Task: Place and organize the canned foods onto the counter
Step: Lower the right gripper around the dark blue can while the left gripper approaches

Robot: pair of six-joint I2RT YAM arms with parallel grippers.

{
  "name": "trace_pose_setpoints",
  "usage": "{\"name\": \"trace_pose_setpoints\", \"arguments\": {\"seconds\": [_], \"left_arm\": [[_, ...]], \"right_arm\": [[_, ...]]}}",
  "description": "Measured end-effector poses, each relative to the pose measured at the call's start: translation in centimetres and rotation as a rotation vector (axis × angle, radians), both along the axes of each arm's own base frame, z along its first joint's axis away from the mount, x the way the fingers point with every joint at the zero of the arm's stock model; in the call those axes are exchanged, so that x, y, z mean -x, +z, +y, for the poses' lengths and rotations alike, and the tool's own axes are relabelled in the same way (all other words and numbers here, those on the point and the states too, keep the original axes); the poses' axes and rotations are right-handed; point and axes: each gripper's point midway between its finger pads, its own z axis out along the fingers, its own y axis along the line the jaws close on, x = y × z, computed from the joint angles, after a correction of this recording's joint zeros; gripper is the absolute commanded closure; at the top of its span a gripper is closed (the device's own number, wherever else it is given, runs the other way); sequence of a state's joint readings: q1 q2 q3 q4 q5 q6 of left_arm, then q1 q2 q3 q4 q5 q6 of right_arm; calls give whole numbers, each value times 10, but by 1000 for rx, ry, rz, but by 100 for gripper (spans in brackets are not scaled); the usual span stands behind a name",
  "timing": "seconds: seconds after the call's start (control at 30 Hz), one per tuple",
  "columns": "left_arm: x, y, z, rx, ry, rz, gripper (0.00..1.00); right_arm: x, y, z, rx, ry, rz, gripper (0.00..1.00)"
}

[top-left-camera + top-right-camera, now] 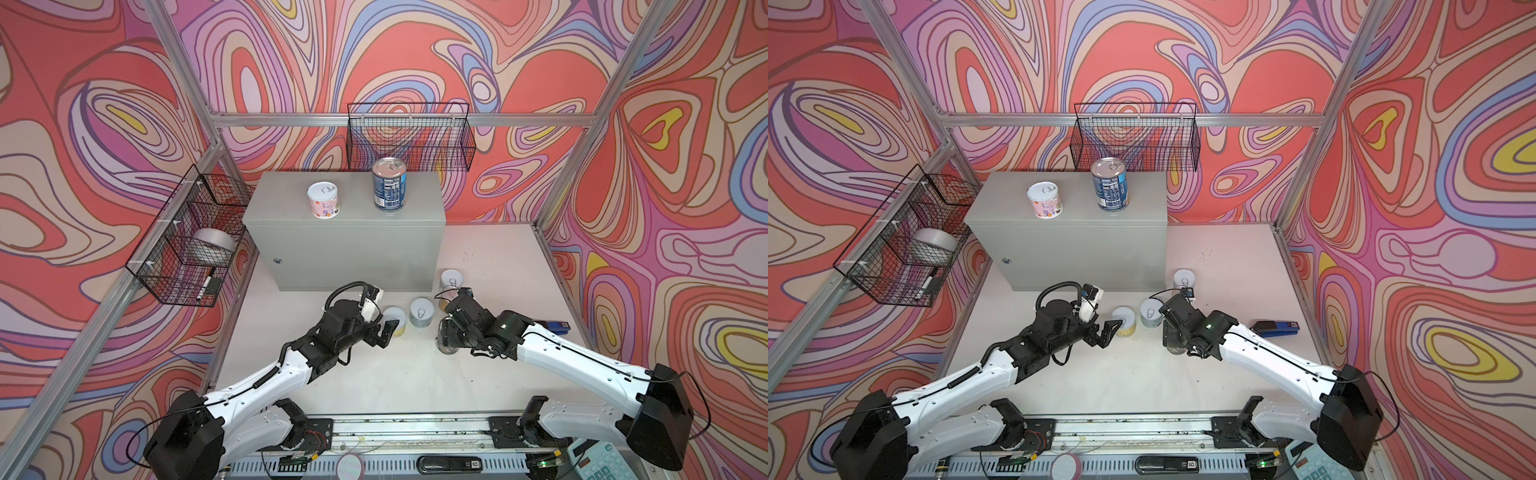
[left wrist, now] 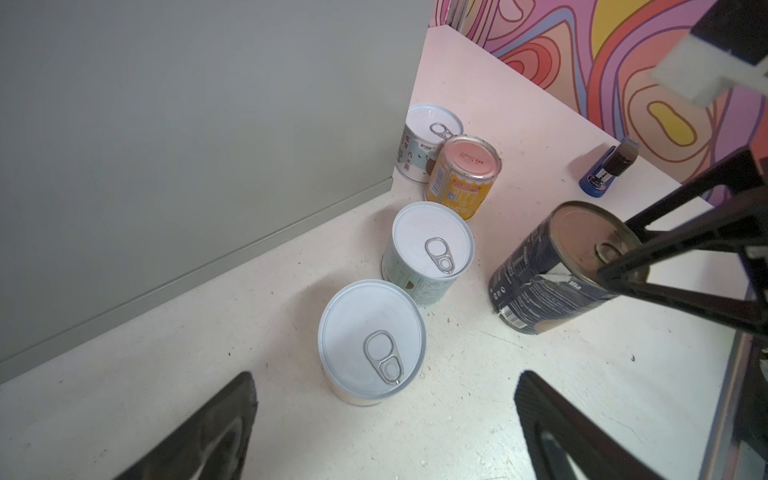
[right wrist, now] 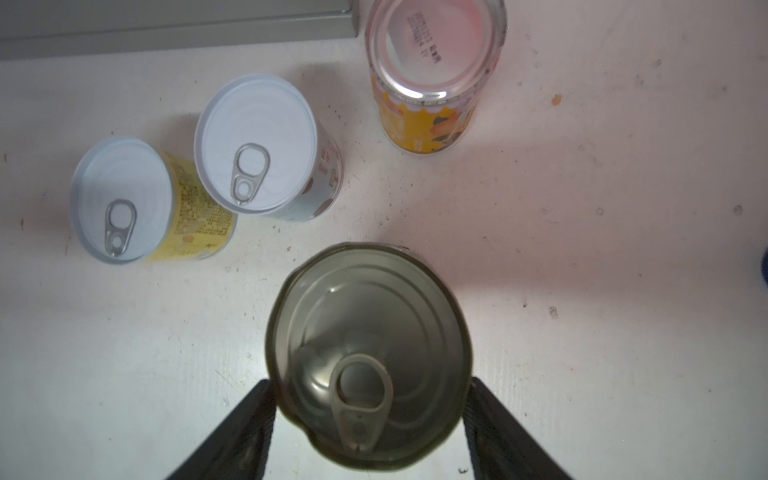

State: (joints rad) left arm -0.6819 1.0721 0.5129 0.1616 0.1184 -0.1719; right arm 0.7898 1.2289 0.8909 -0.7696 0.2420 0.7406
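Top views: I see the grey metal box-shaped counter (image 1: 345,232) carrying a short pink-labelled can (image 1: 323,200) and a tall dark-blue-labelled can (image 1: 389,184), with bare top on both sides. The wire basket (image 1: 892,249) left of the counter holds a grey tape roll (image 1: 933,245).
Left wrist: my left gripper (image 2: 384,419) stands spread wide, empty, over the short yellow-labelled can (image 2: 371,340) in front of the counter.
Right wrist: my right gripper (image 3: 370,409) has its fingers (image 3: 490,419) against both sides of the second tall dark can (image 3: 368,353); the orange-labelled can (image 3: 432,70) stands nearer the counter.

Seven cans: two tall dark-blue cans (image 1: 388,185) (image 2: 552,266), five short cans (image 1: 323,205); two wire baskets (image 1: 409,137).
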Motion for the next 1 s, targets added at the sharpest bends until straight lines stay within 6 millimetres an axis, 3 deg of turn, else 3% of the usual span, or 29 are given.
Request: {"name": "trace_pose_setpoints", "arguments": {"seconds": [0.17, 0.43, 0.63, 1.0], "left_arm": [[8, -13, 0, -6, -23, 30, 0], [8, -13, -3, 9, -36, 34, 0], [8, -14, -4, 11, -38, 41, 0], [9, -10, -7, 30, -50, 36, 0]], "right_arm": [[-3, -1, -1, 14, 1, -4, 30], [-12, -2, 9, 8, 13, -10, 29], [-11, -1, 11, -4, 16, -7, 20], [-12, 5, 23, -61, 39, -3, 20]]}}
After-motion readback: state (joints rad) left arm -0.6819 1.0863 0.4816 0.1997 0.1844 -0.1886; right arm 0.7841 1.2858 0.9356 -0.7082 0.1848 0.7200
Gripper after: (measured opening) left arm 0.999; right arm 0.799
